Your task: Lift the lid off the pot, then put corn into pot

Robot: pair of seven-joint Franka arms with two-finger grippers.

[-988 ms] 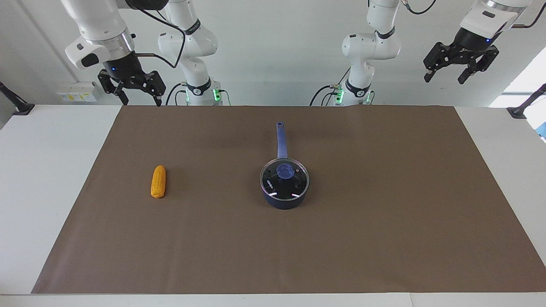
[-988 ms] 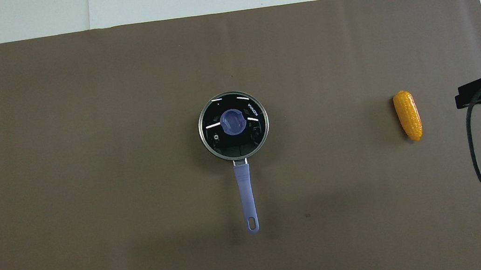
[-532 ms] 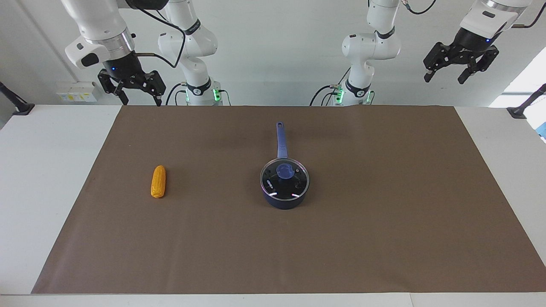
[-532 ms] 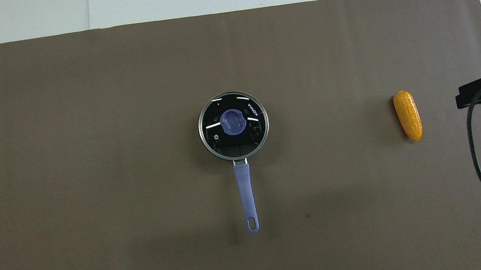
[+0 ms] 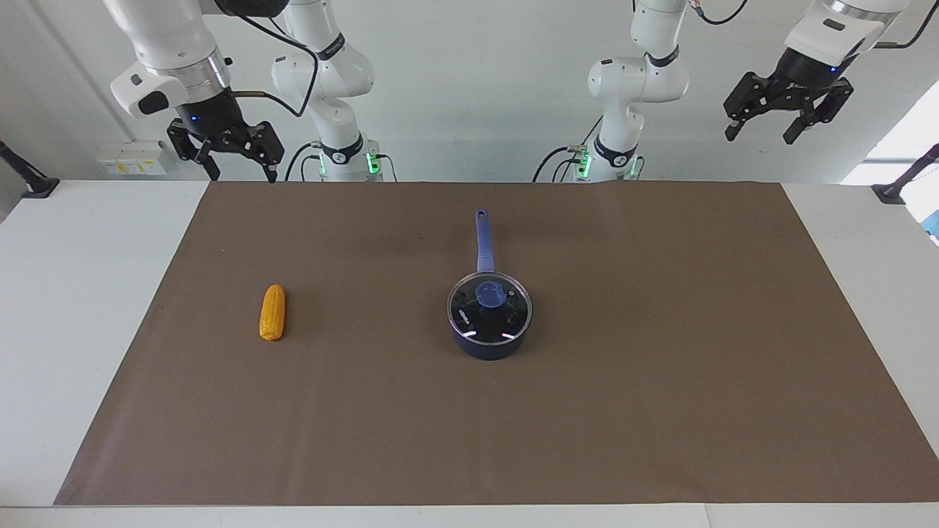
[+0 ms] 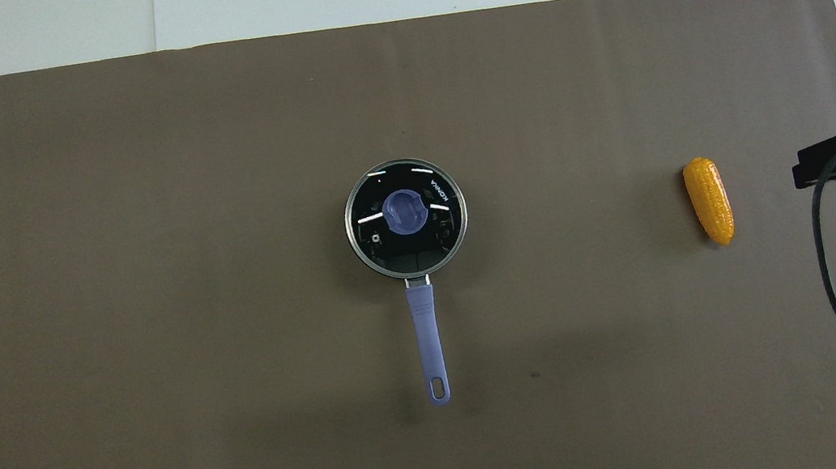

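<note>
Taken across the facing view, the right gripper comes first, raised over the brown mat toward the right arm's end, well in from the robots' edge, its fingers spread wide and holding nothing; next lies the corn, flat on the mat toward the right arm's end, lengthwise toward the robots, well apart from everything else; near the mat's middle stands the pot, its long blue handle pointing toward the robots' edge, with the lid seated flat on its rim (blue knob up); last, the left gripper hangs high over the left arm's end of the desk, fingers likewise parted and empty, well clear of the pot.
</note>
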